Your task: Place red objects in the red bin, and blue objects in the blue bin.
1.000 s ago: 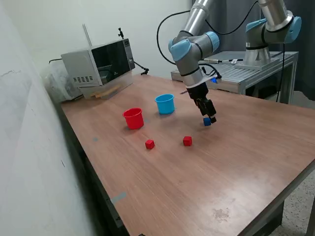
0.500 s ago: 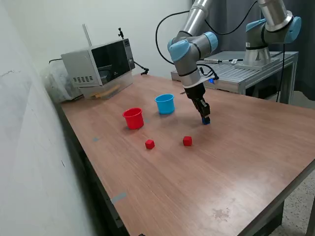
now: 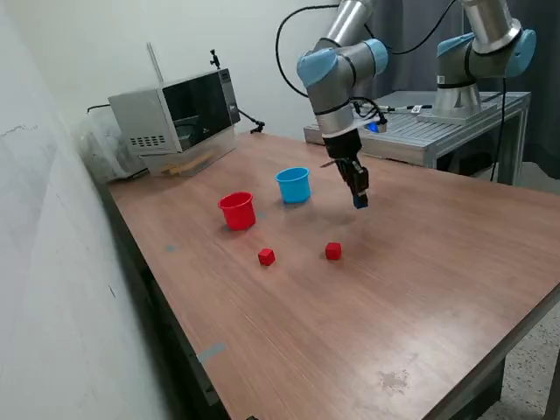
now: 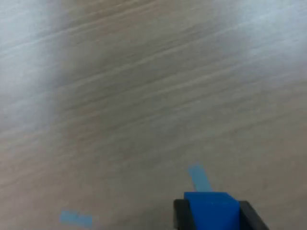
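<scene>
While our fingers [image 4: 212, 218] pinch one small dark blue cube [image 4: 211, 210], both small red cubes [image 3: 266, 256] [image 3: 332, 251] await sorting on the wooden tabletop [image 3: 420, 289].

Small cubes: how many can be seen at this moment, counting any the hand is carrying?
3. Two red cubes lie on the table, one nearer the red cup, one below the hand. One blue cube is gripped in the hand, lifted. Another could sit hidden inside a cup.

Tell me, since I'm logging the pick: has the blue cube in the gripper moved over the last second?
Yes. The blue cube, clamped in the gripper, has risen off the table and shifted slightly toward the blue cup, on the exterior view's left.
</scene>
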Robot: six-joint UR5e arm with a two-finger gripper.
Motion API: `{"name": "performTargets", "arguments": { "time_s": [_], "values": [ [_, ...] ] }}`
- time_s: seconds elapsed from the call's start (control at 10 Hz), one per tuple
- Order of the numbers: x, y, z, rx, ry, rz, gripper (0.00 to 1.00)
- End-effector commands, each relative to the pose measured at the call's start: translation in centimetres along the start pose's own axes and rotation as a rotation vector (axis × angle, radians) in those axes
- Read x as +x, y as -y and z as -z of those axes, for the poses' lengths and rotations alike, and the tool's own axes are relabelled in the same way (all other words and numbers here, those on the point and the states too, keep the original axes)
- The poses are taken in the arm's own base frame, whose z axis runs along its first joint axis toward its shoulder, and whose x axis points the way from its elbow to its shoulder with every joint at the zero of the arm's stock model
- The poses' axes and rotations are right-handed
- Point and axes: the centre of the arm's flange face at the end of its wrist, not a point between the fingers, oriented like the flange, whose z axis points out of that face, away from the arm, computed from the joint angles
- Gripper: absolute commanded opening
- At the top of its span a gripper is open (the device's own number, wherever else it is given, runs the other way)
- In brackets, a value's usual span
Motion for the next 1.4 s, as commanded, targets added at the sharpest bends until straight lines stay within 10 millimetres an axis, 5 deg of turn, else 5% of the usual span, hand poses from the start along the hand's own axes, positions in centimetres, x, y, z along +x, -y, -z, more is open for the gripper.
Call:
{"name": "performTargets", "arguments": {
  "time_s": [0.0,0.2,0.5,0.8,1.3],
  "values": [
    [-3.6,-1.1,6.9,-0.079,-0.033,-0.052,0.0],
    [-8.1,-2.7,10.9,-0.103,-0.04,-0.083,0.0],
    [-14.2,-5.0,12.7,-0.12,-0.014,-0.11,0.0],
    [-19.0,-6.2,12.3,-0.109,-0.009,-0.12,0.0],
    [-21.3,-7.8,8.9,-0.07,0.013,-0.132,0.0]
  ]
}}
